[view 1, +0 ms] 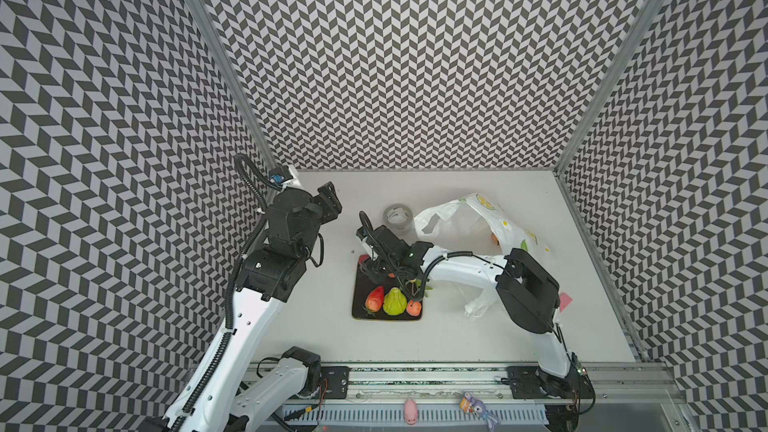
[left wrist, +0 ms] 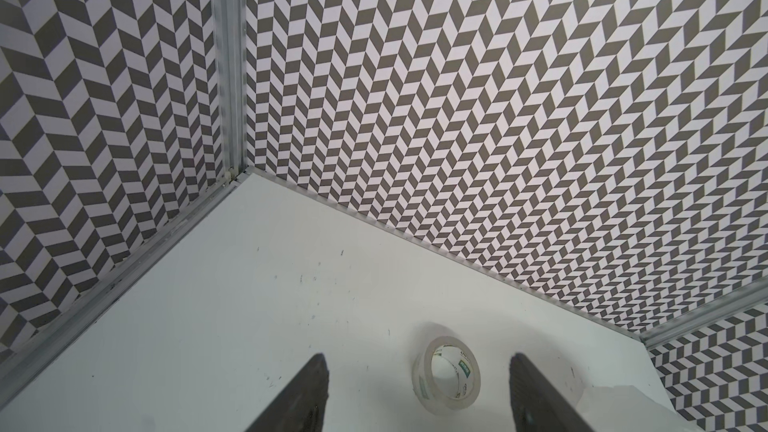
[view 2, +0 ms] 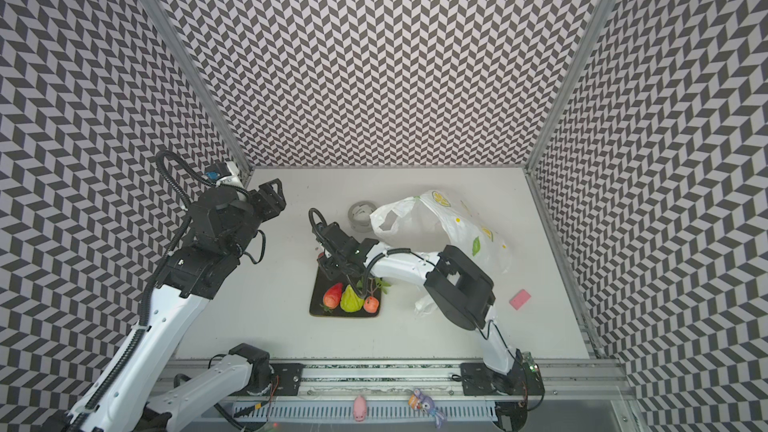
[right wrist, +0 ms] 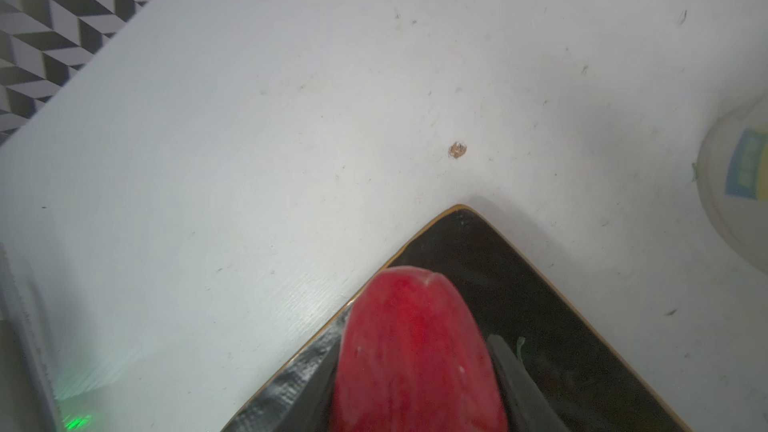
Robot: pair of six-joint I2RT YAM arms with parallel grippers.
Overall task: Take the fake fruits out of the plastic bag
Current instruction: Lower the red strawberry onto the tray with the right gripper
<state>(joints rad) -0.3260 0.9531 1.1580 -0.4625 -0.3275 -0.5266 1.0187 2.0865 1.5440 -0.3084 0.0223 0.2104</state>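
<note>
Strawberry in grip: the held strawberry (right wrist: 411, 338), red and glossy, sits between the fingers of the right gripper (right wrist: 415, 386); the jaws are clamped on its sides at a middling width.
Place of grip: low over the far corner of the black tray (view 1: 360, 292); whether the fruit touches the tray cannot be told.
Fruits on tray: along the near edge lie a second strawberry (view 1: 375, 299), the green pear (view 1: 395, 303) touching it, and a small pink-orange fruit (view 1: 413, 308) just beside the pear.
Plastic bag: the plastic bag (view 1: 457, 222) lies crumpled on the far right of the table (view 1: 316, 326), behind the right arm; an orange fruit (view 1: 493, 238) shows inside it.
Left gripper: the left gripper (view 1: 330, 201) hangs raised near the far left corner, jaws wide apart, nothing between them.
Tape roll: the tape roll (view 1: 397, 218) stands just beside the bag's handle, apart from the tray.
Pink block: a pink block (view 2: 520, 299) lies near the right wall.
</note>
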